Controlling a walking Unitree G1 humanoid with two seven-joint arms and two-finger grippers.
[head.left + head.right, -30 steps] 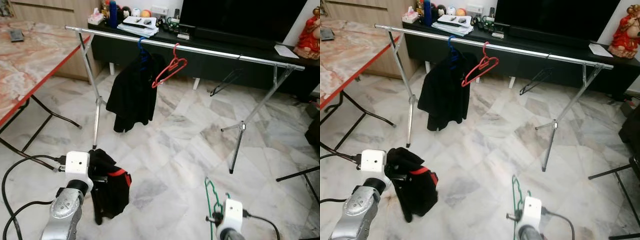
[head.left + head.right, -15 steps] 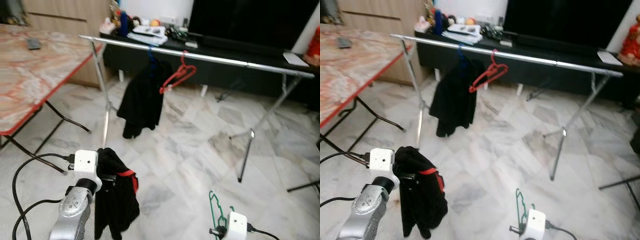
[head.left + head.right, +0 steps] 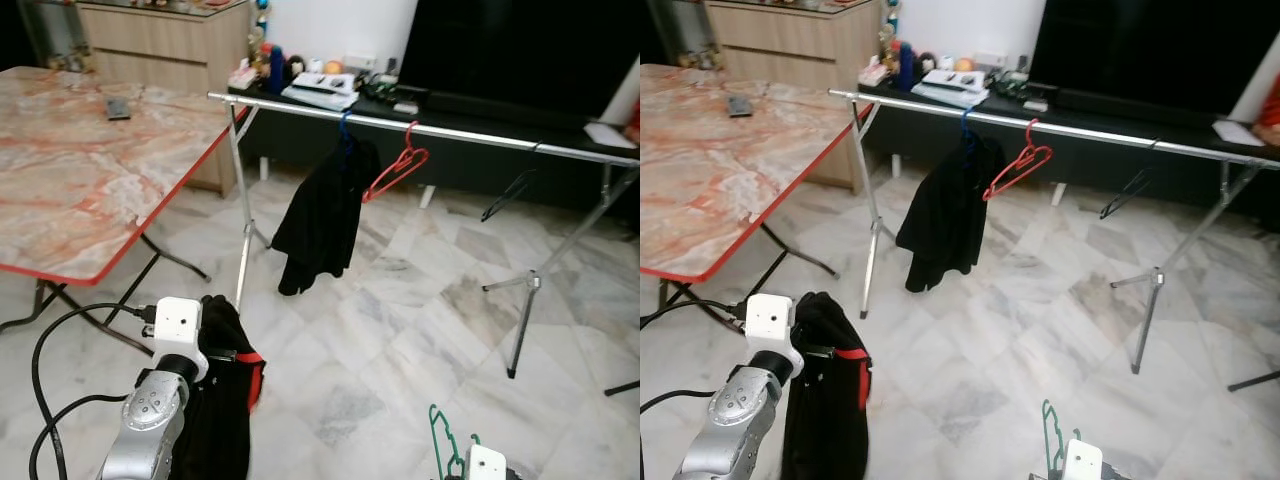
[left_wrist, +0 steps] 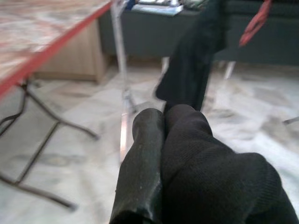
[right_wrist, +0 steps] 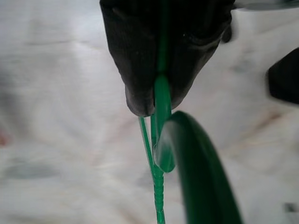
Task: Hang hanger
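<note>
Black garment (image 3: 225,400) is clamped in the left gripper (image 4: 161,154), short of the clothes rail (image 3: 420,128). Right gripper (image 5: 159,93) pinches the green hanger (image 3: 442,445), low, nearer than the rail's right leg.

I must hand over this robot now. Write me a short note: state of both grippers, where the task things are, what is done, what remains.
Left gripper: shut on the black garment, held low in front of the robot.
Right gripper: shut on the green hanger, hook pointing up.
Clothes rail: ahead across the marble floor, beside the marble-top table. It carries a black garment on a blue hanger, an empty red hanger and an empty black hanger.
Done: garment and green hanger picked up.
Left: green hanger not yet on the rail; the robot stands short of it.
</note>
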